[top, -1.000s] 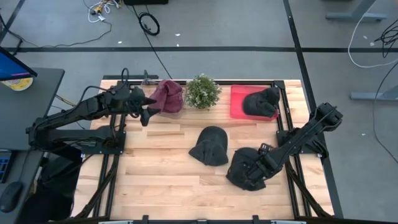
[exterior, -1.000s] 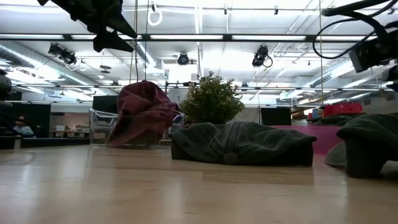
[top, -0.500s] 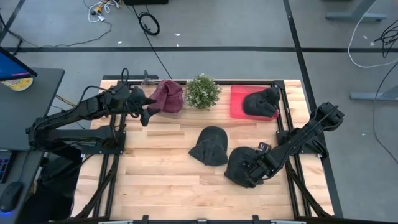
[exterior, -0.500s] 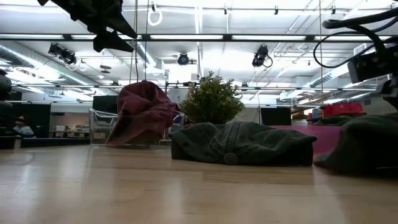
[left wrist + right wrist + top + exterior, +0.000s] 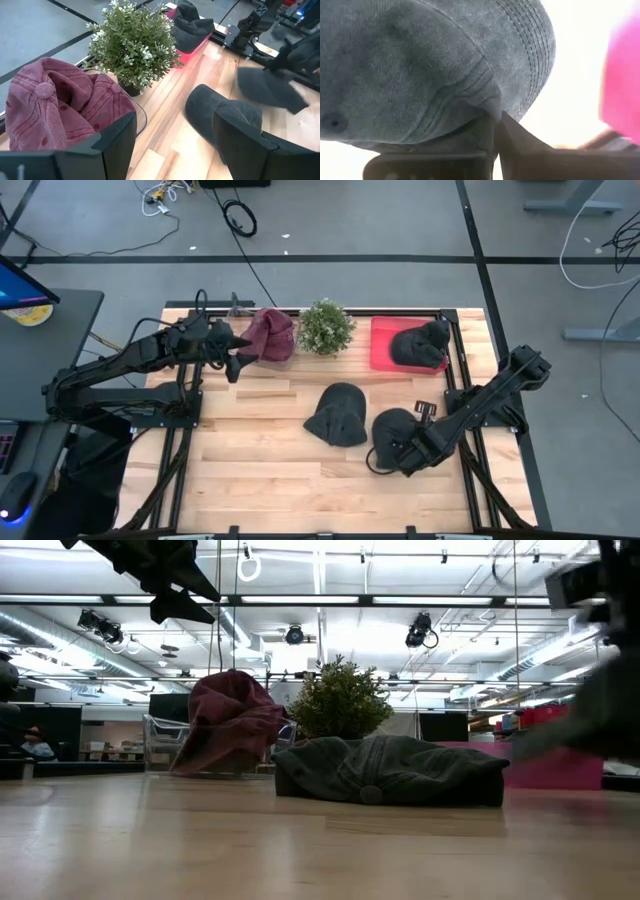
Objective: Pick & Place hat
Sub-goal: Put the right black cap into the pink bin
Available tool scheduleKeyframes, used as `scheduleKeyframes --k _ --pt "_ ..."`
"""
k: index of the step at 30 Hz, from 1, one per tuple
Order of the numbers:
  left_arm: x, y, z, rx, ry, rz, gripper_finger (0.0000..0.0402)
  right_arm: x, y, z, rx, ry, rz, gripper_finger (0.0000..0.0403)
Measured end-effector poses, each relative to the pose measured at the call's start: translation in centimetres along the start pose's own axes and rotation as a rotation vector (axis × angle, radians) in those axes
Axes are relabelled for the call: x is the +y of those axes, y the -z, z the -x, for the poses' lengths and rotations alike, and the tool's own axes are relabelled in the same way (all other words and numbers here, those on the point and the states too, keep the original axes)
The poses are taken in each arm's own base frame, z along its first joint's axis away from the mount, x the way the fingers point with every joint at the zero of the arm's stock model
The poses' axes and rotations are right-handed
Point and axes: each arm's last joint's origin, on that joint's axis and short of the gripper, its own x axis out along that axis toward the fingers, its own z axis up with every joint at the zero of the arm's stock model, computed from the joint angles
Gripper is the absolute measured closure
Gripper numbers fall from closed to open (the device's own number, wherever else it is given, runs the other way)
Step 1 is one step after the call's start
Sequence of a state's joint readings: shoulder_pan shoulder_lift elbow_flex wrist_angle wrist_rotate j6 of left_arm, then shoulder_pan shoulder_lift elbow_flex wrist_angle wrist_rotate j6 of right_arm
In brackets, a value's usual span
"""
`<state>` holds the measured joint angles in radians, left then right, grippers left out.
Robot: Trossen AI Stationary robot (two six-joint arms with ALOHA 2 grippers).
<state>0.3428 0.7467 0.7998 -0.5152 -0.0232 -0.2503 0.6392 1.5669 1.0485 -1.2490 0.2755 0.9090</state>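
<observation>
In the high view, the right gripper [image 5: 397, 456] sat at the lower right of the table [image 5: 250, 470], its fingers pressed together on the edge of a dark grey cap [image 5: 395, 430]. The right wrist view showed this close up: the two dark fingers [image 5: 495, 131] met on a fold of the cap [image 5: 435, 65], whose crown filled the left of the frame, its stitched brim at the upper middle, with a blur of pink at the right edge. In the low view that cap appeared only as a dark smear [image 5: 600, 710] at the right side, off the wood.

A second dark cap [image 5: 338, 414] lay flat near the middle of the table, just left of the pinched one and apart from it; in the low view it rested on the wood at centre frame [image 5: 390, 770]. At the upper right of the table a red tray [image 5: 382, 345] carried another dark cap [image 5: 420, 345]. A small potted plant [image 5: 326, 327] stood at the top centre, and left of it a clear bin [image 5: 160, 745] held maroon caps [image 5: 270, 335].

The left gripper [image 5: 236, 360] hung in the upper left of the table, near the maroon caps, its fingers spread and holding nothing. Its wrist view looked past those fingers [image 5: 117, 142] at the maroon caps [image 5: 55, 112], the plant [image 5: 132, 42] and the middle cap [image 5: 220, 117].
</observation>
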Motion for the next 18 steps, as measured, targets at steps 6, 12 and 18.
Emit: scheduleKeyframes --k 6,12,18 --pt "-0.1 0.0 0.0 0.007 0.031 -0.077 0.0138 -1.1 -1.4 5.0 -0.102 0.067 0.051 0.0401" --pt "-0.7 0.2 0.1 0.029 0.192 -0.195 0.0138 -1.5 -2.8 9.0 -0.269 0.045 0.125 0.0402" --pt "-2.9 -0.2 0.4 -0.073 0.347 -0.410 0.0138 -1.2 -4.4 11.7 -0.446 -0.037 0.222 0.0403"
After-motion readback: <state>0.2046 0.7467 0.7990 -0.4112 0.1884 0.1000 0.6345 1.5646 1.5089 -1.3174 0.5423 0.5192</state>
